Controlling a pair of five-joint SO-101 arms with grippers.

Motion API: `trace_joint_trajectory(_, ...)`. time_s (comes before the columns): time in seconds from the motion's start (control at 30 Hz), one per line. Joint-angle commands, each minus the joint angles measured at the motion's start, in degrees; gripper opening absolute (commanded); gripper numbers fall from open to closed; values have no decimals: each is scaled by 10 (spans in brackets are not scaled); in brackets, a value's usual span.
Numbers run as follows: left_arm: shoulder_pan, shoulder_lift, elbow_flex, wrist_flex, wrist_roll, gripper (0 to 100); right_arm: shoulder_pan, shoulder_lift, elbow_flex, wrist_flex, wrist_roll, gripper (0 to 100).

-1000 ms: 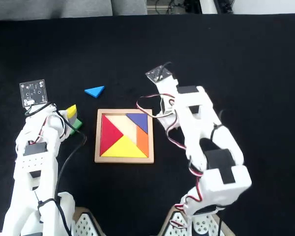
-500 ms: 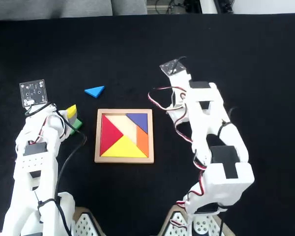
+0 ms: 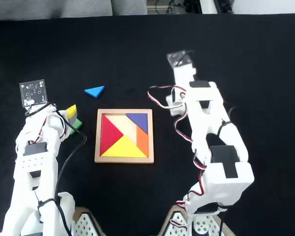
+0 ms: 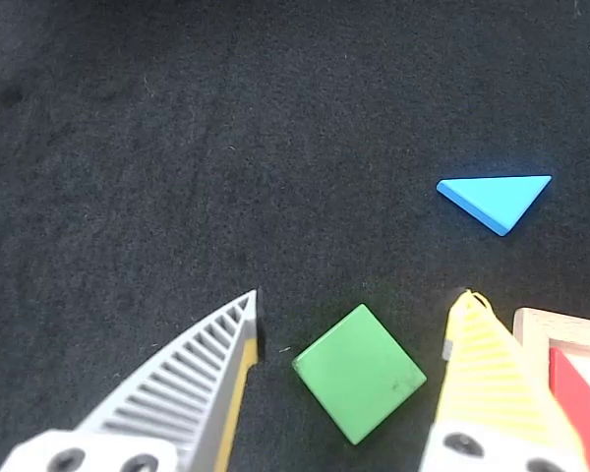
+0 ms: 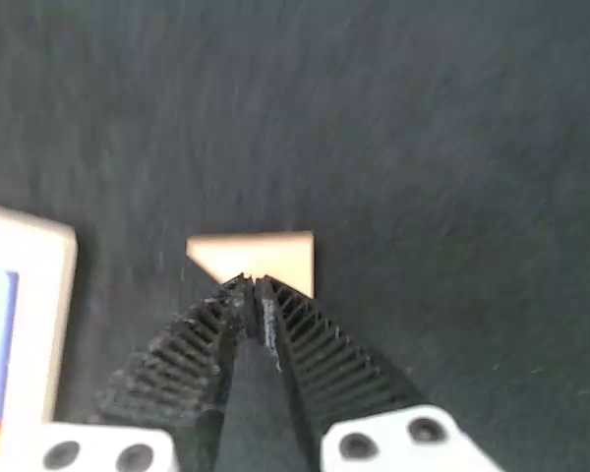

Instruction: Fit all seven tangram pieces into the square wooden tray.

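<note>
Wooden tray (image 3: 124, 160) sits in the middle of the black desk (image 3: 246, 59), between the 2 arms. 4 pieces lie inside it: a red triangle (image 3: 109, 133), a yellow triangle (image 3: 124, 148), a dark blue triangle (image 3: 139, 121) and an orange piece (image 3: 143, 140). A bare gap (image 3: 122, 123) is left at the far side of the tray. 3 pieces are outside, so I think the job is a bit over half done.

The left hand (image 4: 359, 298) is wide open and low over the desk, with the green square (image 4: 358, 372) between its 2 fingers. The square points its corners at the fingers, not its flat sides. A light blue triangle (image 4: 499, 197) lies further off, well apart from the tray.

The right hand (image 5: 251, 285) is squeezed shut, and I see nothing held between its fingers. Its tips are right at a tan triangle (image 5: 275, 254), which seems to lie on the desk near the tray's corner. I cannot tell if the tips touch it.

What could go wrong? If the left hand closes now, its fingers would press on the square's corners, so the square could spin or pop out. The right hand cannot lift the triangle while shut. It could only shove it, and a shove might jam it against the tray's rim.
</note>
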Motion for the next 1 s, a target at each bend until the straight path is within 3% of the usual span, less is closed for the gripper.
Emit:
trace_joint_trajectory(0.0, 2, 0, -6, -12, 3, 300, -19, 0, -44, -16, -26, 11)
trace_joint_trajectory(0.2, 1, 0, -6, -12, 3, 300, -65, 0, -46, -21, -26, 11)
trace_joint_trajectory(0.47, 1, 0, -6, -11, 3, 300, -64, 80, -103, -14, -25, 11)
trace_joint_trajectory(0.97, 3, 0, -6, -11, 3, 300, -29, 143, -180, 192, -13, 11)
